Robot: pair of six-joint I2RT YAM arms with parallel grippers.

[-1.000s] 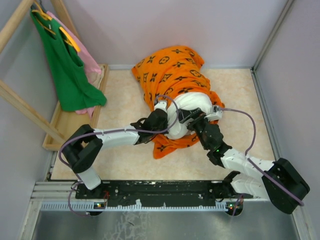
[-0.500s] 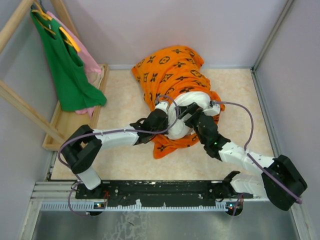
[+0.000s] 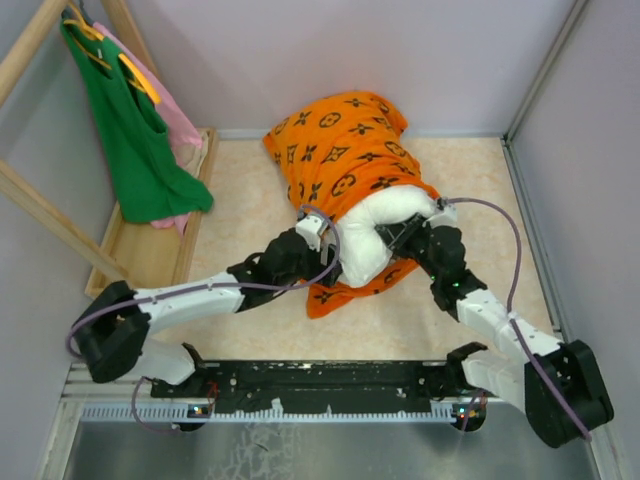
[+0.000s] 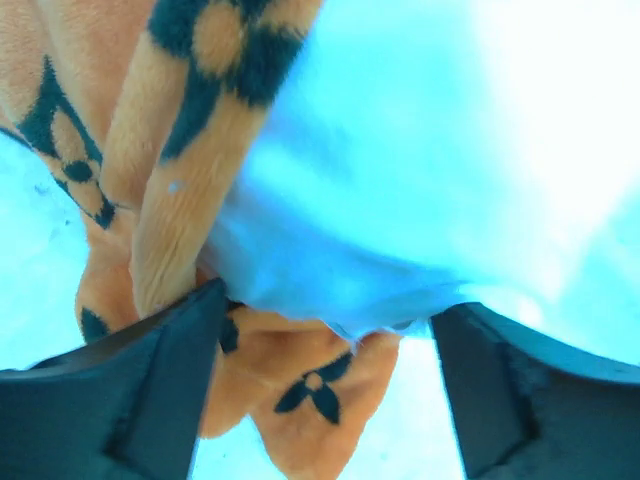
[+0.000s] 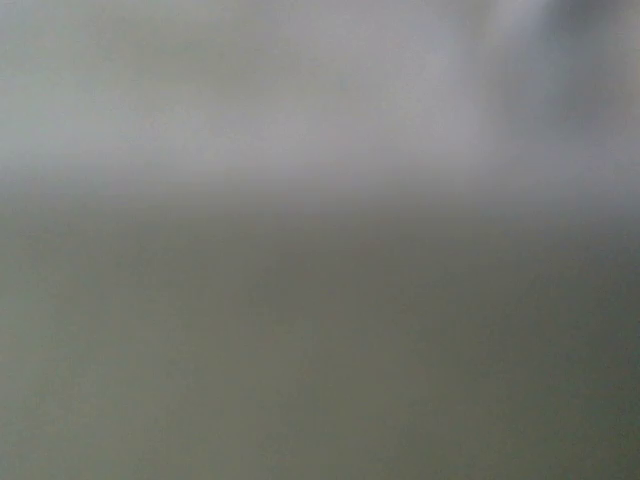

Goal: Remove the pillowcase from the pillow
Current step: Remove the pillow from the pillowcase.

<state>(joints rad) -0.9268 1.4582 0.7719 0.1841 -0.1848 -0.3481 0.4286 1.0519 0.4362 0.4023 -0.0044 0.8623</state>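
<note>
- Top view: the pillowcase (image 3: 340, 140) lies mid-bench (image 3: 250, 200), bunched over the far part of the pillow (image 3: 385, 225)
- The pillow's white near end sticks out of the case's opening, with an orange flap lying under it on the near side
- The left arm (image 3: 200, 290) reaches in from the near left, and the left jaws sit at the pillow's left edge, where orange meets white
- The right arm (image 3: 490, 315) reaches in from the near right, and the right jaws are pushed against the pillow's right side; from here I cannot tell whether they are spread or pinching
- A green top (image 3: 135, 130) and a pink garment (image 3: 183, 135) hang at the far left above a wooden tray (image 3: 150, 255)
- Left wrist view: the left jaws are spread wide and pinch nothing; the dark fingers (image 4: 130, 390) frame the pillow's (image 4: 420, 180) lower edge and folds of the pillowcase (image 4: 180, 210), the left finger just beside an orange fold
- Right wrist view: only blurred grey, so the right jaws' state cannot be told
</note>
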